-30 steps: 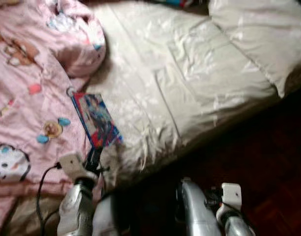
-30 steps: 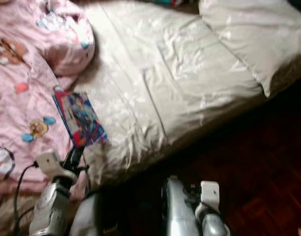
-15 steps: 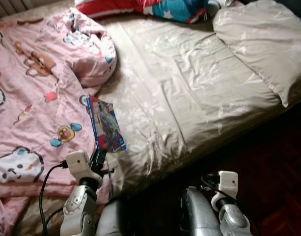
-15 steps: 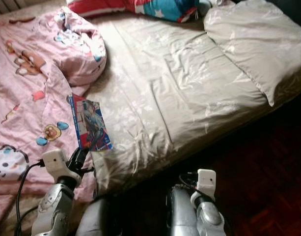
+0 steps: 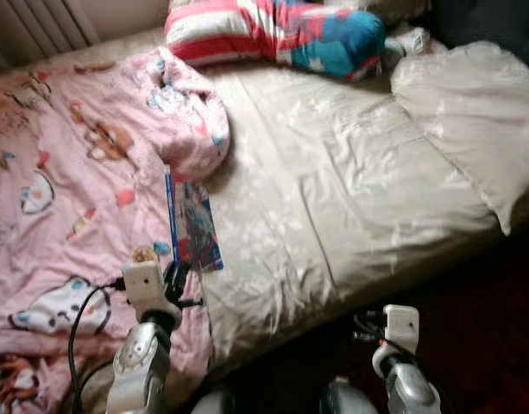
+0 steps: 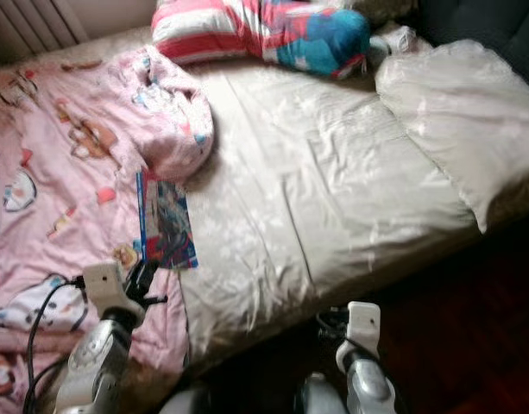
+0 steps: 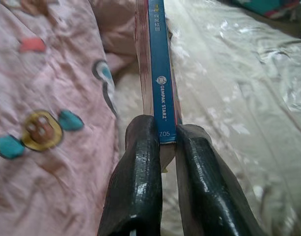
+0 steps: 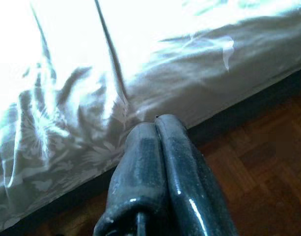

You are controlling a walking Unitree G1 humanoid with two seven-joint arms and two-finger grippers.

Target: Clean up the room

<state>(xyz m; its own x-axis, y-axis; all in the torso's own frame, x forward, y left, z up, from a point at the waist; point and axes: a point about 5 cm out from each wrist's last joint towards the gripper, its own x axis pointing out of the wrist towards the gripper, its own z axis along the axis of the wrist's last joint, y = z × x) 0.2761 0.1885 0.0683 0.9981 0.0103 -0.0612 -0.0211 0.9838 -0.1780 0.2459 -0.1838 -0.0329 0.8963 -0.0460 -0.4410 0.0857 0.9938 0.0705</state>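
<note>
My left hand [image 7: 162,147] is clamped on the near end of the book [image 5: 193,226], one finger on each cover, with the blue spine facing the wrist camera. The book extends forward from the hand over the bed [image 5: 350,198], at the seam where the pink blanket [image 5: 66,198] meets the beige sheet. I cannot tell whether its far end rests on the bedding or is held clear.

Handling, as I judge it: the book is a thin paperback, light, stiff along the spine but flexible across the covers. The glossy cover will likely be slippery against my fingers [image 7: 140,172]. The present hold is at one extreme end, so the free length may sag or pivot. A grip nearer the middle of the spine would be steadier. Pages can crease, so clamp force should stay moderate.

My right hand [image 8: 157,162] has its fingers pressed together, holding nothing, and hangs low beside the bed edge above the wooden floor [image 8: 258,167].

Count:
- Book: one.
- Striped red, white and blue pillow [image 5: 273,34]: one, at the head of the bed.
- Beige pillows [image 5: 471,112]: more than one, at the right and behind the striped pillow.
- Pink blanket: one.
</note>
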